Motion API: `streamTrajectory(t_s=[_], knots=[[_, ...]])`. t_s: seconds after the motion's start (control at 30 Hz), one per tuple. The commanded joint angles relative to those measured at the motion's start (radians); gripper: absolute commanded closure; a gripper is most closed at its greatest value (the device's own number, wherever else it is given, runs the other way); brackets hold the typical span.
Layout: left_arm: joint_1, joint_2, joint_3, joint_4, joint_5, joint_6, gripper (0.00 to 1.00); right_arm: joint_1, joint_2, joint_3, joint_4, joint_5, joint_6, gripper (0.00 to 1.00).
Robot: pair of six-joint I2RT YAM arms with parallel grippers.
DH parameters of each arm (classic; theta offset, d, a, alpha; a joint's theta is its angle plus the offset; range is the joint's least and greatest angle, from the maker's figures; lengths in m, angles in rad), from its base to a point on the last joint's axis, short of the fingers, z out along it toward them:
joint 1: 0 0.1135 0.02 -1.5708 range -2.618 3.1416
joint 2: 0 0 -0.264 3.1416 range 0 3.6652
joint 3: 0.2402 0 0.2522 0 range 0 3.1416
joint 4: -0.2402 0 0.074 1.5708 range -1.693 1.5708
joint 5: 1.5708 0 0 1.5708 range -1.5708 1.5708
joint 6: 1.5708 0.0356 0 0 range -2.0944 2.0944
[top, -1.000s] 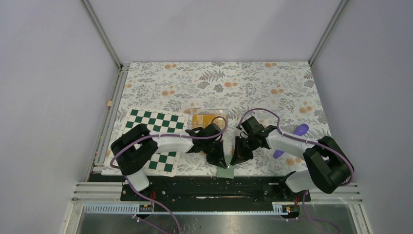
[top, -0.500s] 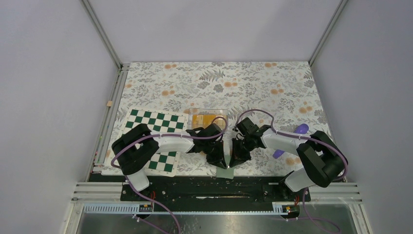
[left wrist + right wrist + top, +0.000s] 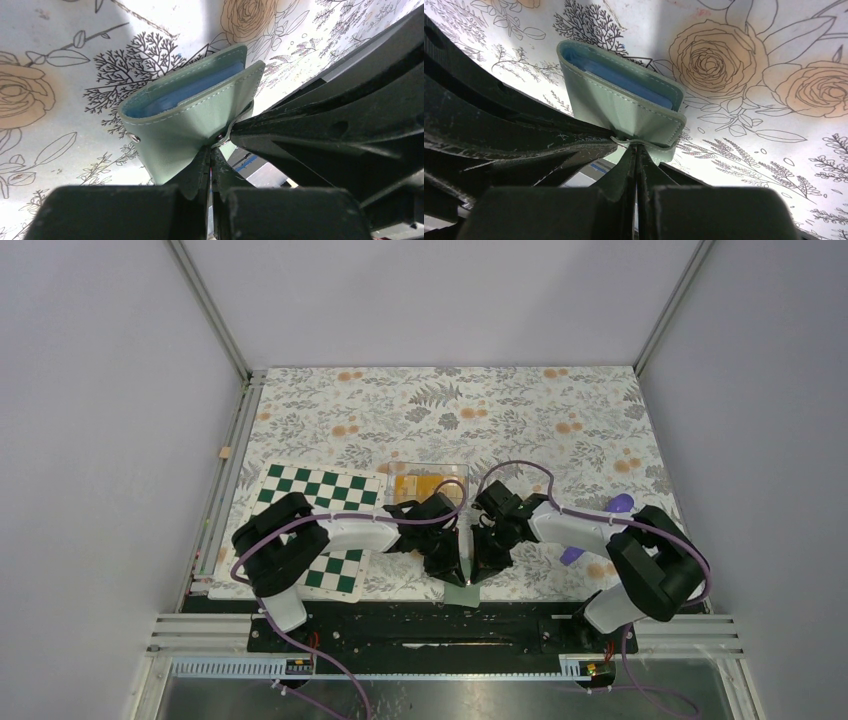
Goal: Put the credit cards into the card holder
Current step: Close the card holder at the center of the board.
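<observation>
A robotics lab test cell — plain pale grey enclosure walls (image 3: 100,390) framed by bare aluminium posts (image 3: 207,308), a flower-printed cloth (image 3: 450,410) with a green-and-white chequered board (image 3: 320,488) on it, and white-and-black robot arms (image 3: 575,525) bolted to a black base plate (image 3: 400,625).

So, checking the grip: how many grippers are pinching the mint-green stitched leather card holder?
2. The left gripper and the right gripper each pinch the flap of the card holder, from opposite sides. Neither is hidden.

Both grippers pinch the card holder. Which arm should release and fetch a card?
Left, probably: the credit cards lie just beyond the left gripper, and the right gripper can hold the card holder alone.
</observation>
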Motion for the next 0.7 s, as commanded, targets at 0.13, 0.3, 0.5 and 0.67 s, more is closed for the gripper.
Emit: streamTrajectory(t_s=[0.13,0.3,0.5,0.67], knots=[[-0.028,0.076,-0.019,0.120,-0.021,-0.059,1.00,0.082,0.162,-0.036,-0.015,0.256,-0.026,1.00],[-0.029,0.076,-0.028,0.135,-0.021,-0.064,1.00,0.094,0.187,-0.010,-0.035,0.283,-0.036,1.00],[-0.030,0.040,-0.034,0.138,-0.031,-0.052,1.00,0.094,0.003,0.007,-0.080,0.303,-0.046,1.00],[-0.038,0.019,-0.028,0.102,-0.041,-0.039,1.00,0.094,-0.085,0.043,-0.136,0.323,-0.036,1.00]])
